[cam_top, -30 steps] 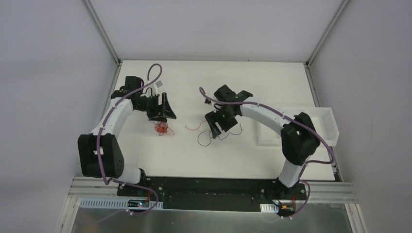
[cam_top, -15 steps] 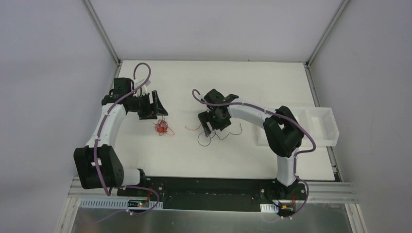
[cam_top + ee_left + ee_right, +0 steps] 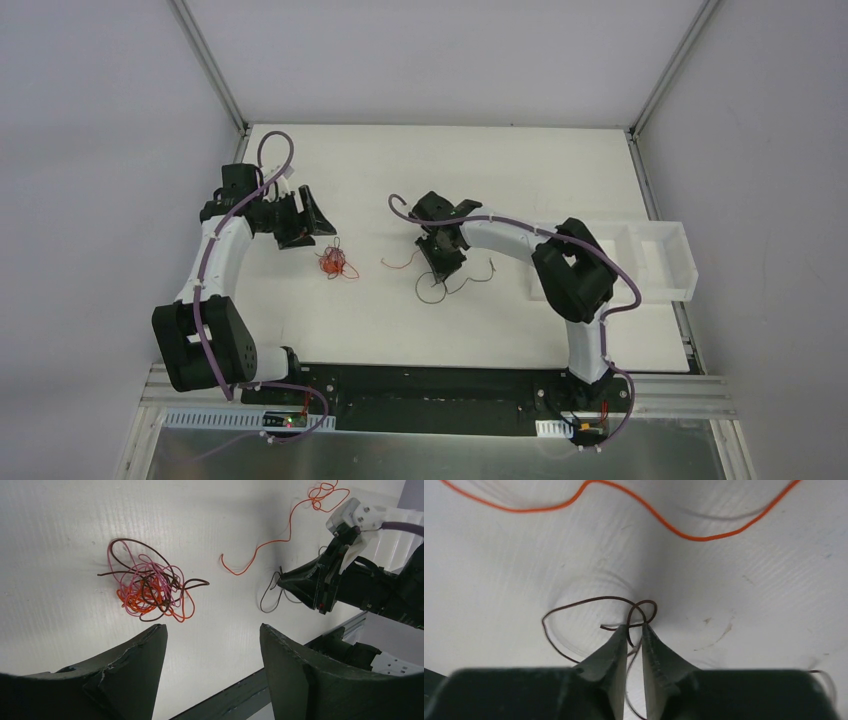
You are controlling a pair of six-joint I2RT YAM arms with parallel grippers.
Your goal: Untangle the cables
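A wad of cables (image 3: pixel 334 263), red-orange, pink and dark strands, lies on the white table left of centre; in the left wrist view the wad (image 3: pixel 147 587) sits just beyond the left fingertip. My left gripper (image 3: pixel 318 228) (image 3: pixel 212 627) hovers open beside and behind it, holding nothing. A loose orange cable (image 3: pixel 400 262) (image 3: pixel 649 510) lies between the wad and the right arm. My right gripper (image 3: pixel 441 258) (image 3: pixel 634 627) is down on the table with its jaws drawn close on a thin dark cable (image 3: pixel 574 605) (image 3: pixel 432 288), which loops just past the tips.
A white bin (image 3: pixel 660 255) stands at the table's right edge. The other end of the thin dark cable (image 3: pixel 487 270) lies right of the right gripper. A curly orange strand (image 3: pixel 322 491) shows beyond the right arm in the left wrist view. Metal frame posts flank the table's back corners.
My right gripper has moved left and down onto the dark cable and closed its jaws round it. My left gripper has drawn back to the left, away from the wad, staying open.
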